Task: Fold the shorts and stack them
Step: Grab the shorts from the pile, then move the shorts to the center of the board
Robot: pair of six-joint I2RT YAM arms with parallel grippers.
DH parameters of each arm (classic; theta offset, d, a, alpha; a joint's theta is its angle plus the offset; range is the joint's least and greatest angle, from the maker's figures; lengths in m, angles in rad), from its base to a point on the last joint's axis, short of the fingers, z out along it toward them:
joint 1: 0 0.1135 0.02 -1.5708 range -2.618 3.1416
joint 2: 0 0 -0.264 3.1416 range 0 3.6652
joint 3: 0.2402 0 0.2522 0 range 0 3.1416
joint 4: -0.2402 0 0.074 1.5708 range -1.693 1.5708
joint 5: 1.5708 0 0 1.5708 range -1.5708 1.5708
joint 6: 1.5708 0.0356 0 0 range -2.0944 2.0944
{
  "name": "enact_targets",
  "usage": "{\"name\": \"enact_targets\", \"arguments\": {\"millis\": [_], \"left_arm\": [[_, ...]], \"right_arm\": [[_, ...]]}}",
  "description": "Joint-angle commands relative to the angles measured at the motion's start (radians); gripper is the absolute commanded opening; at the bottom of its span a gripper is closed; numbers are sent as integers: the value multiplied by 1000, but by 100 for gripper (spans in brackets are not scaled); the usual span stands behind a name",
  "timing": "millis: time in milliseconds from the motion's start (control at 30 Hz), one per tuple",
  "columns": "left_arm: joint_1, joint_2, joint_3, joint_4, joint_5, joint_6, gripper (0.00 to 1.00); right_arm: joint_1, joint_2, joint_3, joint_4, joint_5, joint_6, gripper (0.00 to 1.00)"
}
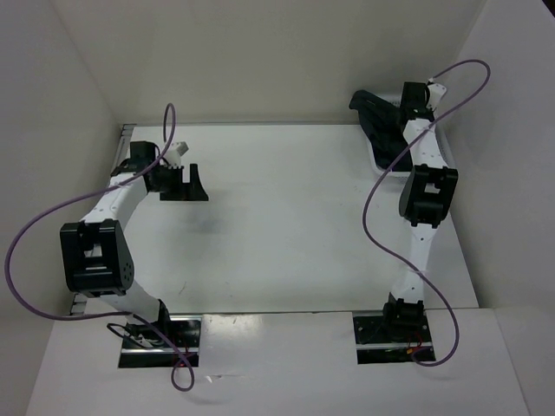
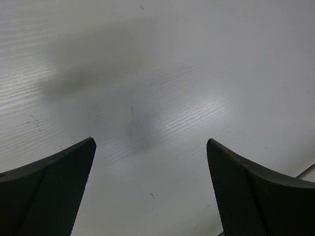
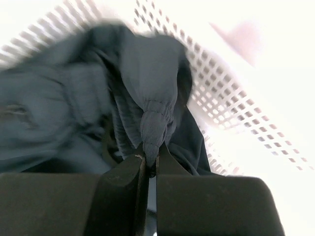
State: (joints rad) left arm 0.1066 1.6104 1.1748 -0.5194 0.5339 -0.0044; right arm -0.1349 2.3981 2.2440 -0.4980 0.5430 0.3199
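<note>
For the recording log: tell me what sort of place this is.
Probably a robot test cell in a lab: a white table boxed in by plain white panels, two black-and-white robot arms bolted at its near edge, and dark navy fabric shorts pinched over a white plastic mesh basket.

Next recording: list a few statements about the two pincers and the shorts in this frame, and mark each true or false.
1. The right pincer is shut on a bunch of the shorts. True.
2. The left pincer holds part of the shorts. False: it is open over the bare table and holds nothing.
3. The shorts lie folded flat at the middle of the table. False: they are crumpled against the basket at the far right.
4. The basket has white mesh walls. True.
</note>
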Motion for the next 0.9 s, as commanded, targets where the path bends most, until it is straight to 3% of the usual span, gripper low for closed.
{"name": "enact_targets", "arguments": {"millis": [0, 67, 200, 267, 433, 667, 800, 867], "left_arm": [[-2, -84, 51, 48, -6, 4, 100], [-2, -105, 60, 76, -29, 4, 100], [-2, -193, 45, 188, -60, 4, 100], [-2, -243, 30, 231, -60, 4, 100], [-2, -323, -9, 254, -81, 4, 100], [-2, -369, -37, 295, -173, 4, 100], [8, -379, -27, 314, -227, 4, 100], [8, -379, -27, 325, -258, 4, 100]], "right_arm": [[15, -243, 66, 49, -46, -16, 1], [24, -329, 118, 59, -92, -25, 1], [82, -456, 184, 93, -398, -67, 1], [125, -520, 204, 105, -468, -90, 1], [344, -606, 256, 127, -627, -148, 1], [662, -607, 293, 202, -738, -116, 1], [727, -597, 194, 222, -721, -38, 1], [727, -611, 128, 222, -601, -2, 1]]}}
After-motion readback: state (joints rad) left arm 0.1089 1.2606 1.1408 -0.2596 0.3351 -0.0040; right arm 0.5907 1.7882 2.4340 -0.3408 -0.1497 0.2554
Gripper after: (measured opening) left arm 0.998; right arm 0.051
